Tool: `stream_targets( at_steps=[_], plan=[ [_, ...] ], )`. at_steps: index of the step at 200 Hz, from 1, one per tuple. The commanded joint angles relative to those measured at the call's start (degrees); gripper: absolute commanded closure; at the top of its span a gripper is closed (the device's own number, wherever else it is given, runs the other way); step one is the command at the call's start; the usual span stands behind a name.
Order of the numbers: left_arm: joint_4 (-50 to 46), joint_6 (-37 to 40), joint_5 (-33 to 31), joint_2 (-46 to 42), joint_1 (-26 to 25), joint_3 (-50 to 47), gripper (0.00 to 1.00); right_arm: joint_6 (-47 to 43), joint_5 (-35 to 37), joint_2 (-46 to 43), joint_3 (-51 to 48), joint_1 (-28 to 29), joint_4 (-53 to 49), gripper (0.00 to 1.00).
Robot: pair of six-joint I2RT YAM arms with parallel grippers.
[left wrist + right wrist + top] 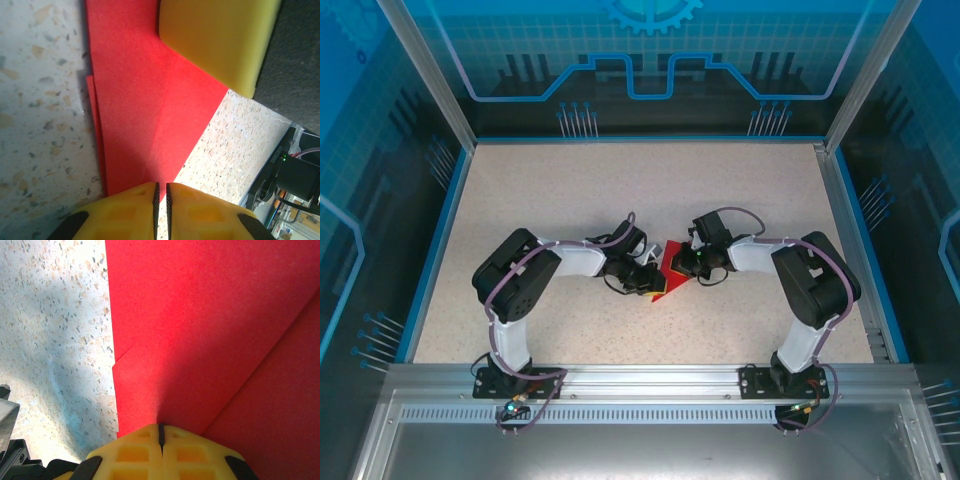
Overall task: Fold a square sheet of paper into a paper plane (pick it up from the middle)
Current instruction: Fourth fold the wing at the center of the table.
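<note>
Scanning left to right, you find the left gripper (161,192) partly open at the folded square sheet of paper (145,100) at mid-table (620,190). The right gripper (160,432) pinches its opposite edge. The black module's label (276,159) is illegible.

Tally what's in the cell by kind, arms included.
red paper sheet: 1, partly folded
robot arms: 2, left arm and right arm
Total: 3

Far half of speckled table (620,190) lies open; left gripper (655,285) and right gripper (684,266) crowd red paper (672,257) at centre.
</note>
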Motion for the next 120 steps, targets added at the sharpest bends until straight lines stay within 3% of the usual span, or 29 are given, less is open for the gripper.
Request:
stream_targets(
  at_steps=[1,120],
  plan=[
    [-0.34,-2.22,0.94,-1.43,-0.64,-1.54,0.85,-0.96,6.70,5.73,-3.01,-0.04,-9.52,0.96],
    [2.41,-5.41,1.23,-1.28,-1.21,-6.06,0.84,-1.38,6.31,5.62,-3.66,-0.05,-9.52,0.96]
  ],
)
